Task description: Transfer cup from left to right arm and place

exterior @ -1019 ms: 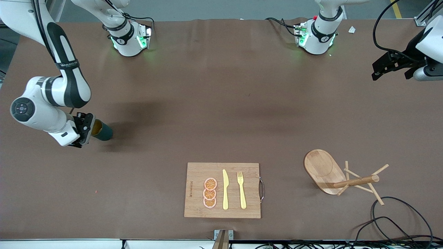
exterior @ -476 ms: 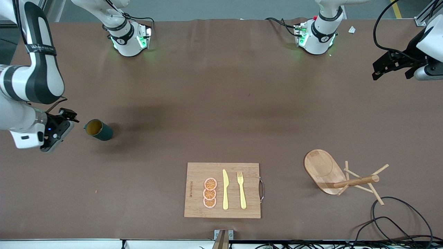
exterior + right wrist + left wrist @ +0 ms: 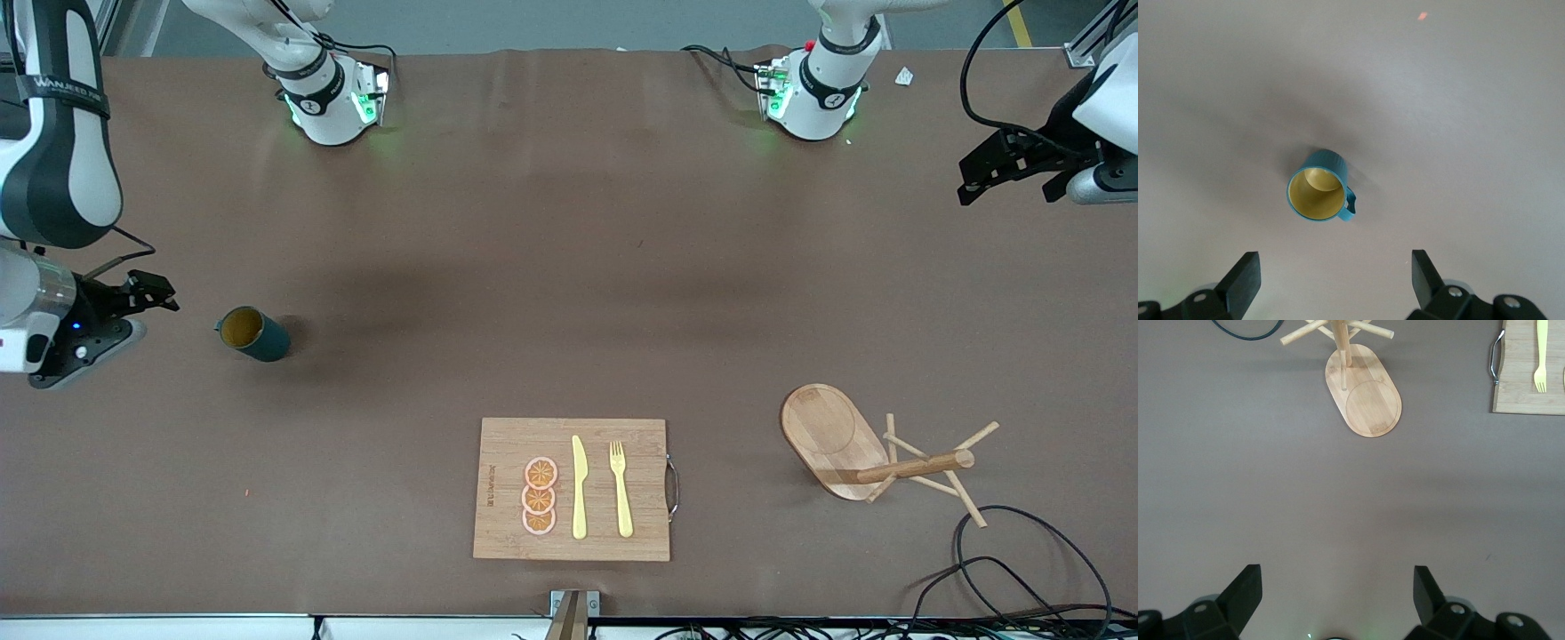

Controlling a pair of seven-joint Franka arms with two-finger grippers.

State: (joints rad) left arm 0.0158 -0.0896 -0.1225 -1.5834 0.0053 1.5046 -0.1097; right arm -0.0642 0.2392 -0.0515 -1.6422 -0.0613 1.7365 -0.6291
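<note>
Cup (image 3: 253,333) beside open right end effector (image 3: 133,302)

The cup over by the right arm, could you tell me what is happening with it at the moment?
Nothing is holding the cup right now. It stands upright on the table toward the right arm's end, apart from everything else. The right gripper is open and empty, hanging over the table beside the cup. The left gripper is also open and empty, waiting over the table's other end. The cutting board with its cutlery and the wooden mug rack lie nearer the front camera.
</note>
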